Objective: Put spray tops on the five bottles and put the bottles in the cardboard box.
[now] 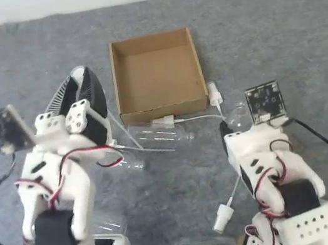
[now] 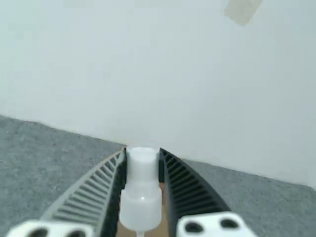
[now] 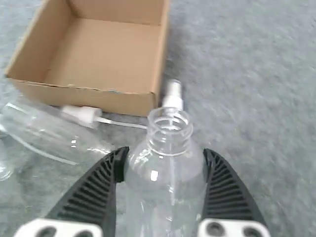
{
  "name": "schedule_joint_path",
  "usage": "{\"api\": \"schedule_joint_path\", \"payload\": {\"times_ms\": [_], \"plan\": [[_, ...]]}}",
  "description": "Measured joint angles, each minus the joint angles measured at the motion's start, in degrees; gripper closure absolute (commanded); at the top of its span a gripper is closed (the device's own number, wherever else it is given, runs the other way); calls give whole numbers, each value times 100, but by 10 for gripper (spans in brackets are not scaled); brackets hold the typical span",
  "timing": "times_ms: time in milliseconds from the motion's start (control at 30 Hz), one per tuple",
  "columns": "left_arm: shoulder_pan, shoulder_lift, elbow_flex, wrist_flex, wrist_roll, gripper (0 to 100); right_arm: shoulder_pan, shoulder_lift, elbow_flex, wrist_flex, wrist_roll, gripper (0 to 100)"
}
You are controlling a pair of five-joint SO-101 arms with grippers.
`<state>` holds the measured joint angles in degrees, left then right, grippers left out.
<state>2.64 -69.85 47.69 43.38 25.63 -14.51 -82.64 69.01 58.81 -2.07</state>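
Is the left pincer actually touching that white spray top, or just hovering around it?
Touching. The left wrist view shows the spray top wedged between both fingers of the left pincer, flush against its sides, no gap.

No words, numbers, labels or signs can be read in any view. The cardboard box (image 1: 162, 107) has plain brown walls, with no print on them. A small dark circuit board (image 1: 265, 103), to the right of the cardboard box and nearer the arms, carries only tiny pale specks — too small to make out as letters or digits.
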Motion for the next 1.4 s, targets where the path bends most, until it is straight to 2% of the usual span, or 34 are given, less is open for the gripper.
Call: {"api": "schedule_joint_path", "payload": {"times_ms": [333, 533, 733, 1000, 1167, 1400], "plan": [[53, -598, 0, 0, 0, 988, -897, -985, 1073, -756, 44, 902], [457, -835, 0, 0, 0, 988, -1451, -1811, 1705, -844, 765, 902], [835, -941, 79, -571, -18, 988, -1679, -2048, 1890, -879, 1143, 902], [1424, -888, 642, -1257, -501, 988, -1978, -2040, 2031, -879, 1213, 909], [1495, -888, 738, -1354, -545, 988, -2198, -2040, 2040, -879, 1574, 972], [1547, -888, 747, -1354, -536, 988, -2330, -2040, 2040, -879, 1820, 964]]}}
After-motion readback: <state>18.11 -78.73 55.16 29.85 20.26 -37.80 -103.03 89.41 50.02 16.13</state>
